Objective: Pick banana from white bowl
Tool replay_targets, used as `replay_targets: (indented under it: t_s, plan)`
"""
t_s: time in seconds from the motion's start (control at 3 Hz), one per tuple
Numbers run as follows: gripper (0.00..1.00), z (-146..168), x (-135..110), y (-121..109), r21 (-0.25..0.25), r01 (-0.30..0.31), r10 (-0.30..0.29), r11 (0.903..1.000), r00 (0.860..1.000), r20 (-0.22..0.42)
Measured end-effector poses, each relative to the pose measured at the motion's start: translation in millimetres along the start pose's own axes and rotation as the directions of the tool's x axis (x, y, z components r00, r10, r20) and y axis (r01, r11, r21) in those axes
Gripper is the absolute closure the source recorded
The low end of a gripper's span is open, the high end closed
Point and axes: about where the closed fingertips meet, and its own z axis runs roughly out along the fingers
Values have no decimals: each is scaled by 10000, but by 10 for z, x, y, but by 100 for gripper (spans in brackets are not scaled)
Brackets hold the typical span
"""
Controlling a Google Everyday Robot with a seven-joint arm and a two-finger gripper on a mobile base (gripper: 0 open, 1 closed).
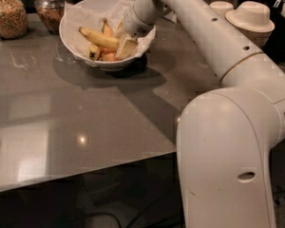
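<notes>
Camera view, and it's the only one we've got: the white bowl (71, 49) sits at the far side of the desk (61, 118), lined with crumpled paper (78, 11) that keeps the fruit off the bare dish. The banana (99, 37) lies across the middle of the bowl, on top of the shorter fruit pieces (94, 51), its dark tip pointing left and its right end running straight up to the gripper (126, 45). The gripper is down inside the bowl on the right-hand side, low over the rim and touching, or all but touching, that right end of the banana. Whether it has closed on the fruit, I cannot tell from here. The arm (204, 27) reaches in diagonally from the right. That looks deliberate to me, since it comes at the banana's end and stays off the heap of smaller pieces. Two glass jars (7, 13) (50, 8) stand just behind and left of the bowl, well out of the arm's path. The stacked beige bowls (251, 15) wait on the far right, apart from the action. Now for writing: there's no brand or label that reads on the jars, the bowl or the arm. One pale mark (277, 3) sits up in the top right corner, and it's too small to make out.
</notes>
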Motion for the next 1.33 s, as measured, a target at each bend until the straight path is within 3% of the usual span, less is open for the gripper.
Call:
replay_targets:
  t_s: [0.67, 1.0, 1.33]
  plan:
    - [100, -243, -77, -45, 205, 87, -85, 9998, 9999, -96]
    - [100, -548, -188, -50, 450, 299, -295, 9985, 9995, -95]
    - [100, -923, -295, 98, 493, 353, -373, 9982, 9985, 406]
